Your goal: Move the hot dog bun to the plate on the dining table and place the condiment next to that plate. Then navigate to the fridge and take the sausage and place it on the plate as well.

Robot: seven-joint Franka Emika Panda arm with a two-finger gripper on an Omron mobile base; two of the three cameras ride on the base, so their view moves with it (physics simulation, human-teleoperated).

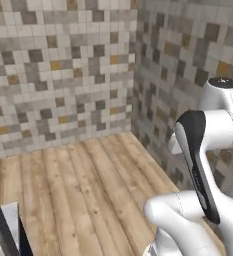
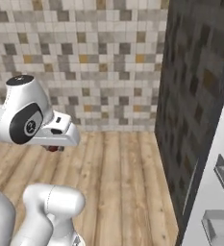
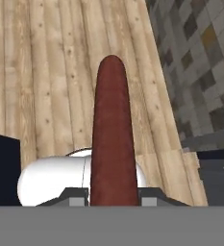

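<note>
Carrying the sausage [image 3: 112, 139] roughly level between the gripper [image 3: 112, 196] fingers, closed snugly on one end, above the wooden floor [image 3: 46, 86] near the tiled wall [image 3: 200, 67], and risking a slip or swing-out, since only one end is being pinched during travel.

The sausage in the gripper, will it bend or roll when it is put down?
The sausage stands out straight past the gripper without drooping, so it is probably fairly stiff. Its round, smooth shape suggests it may roll on a flat surface, and it may slip in a loose grip.
</note>
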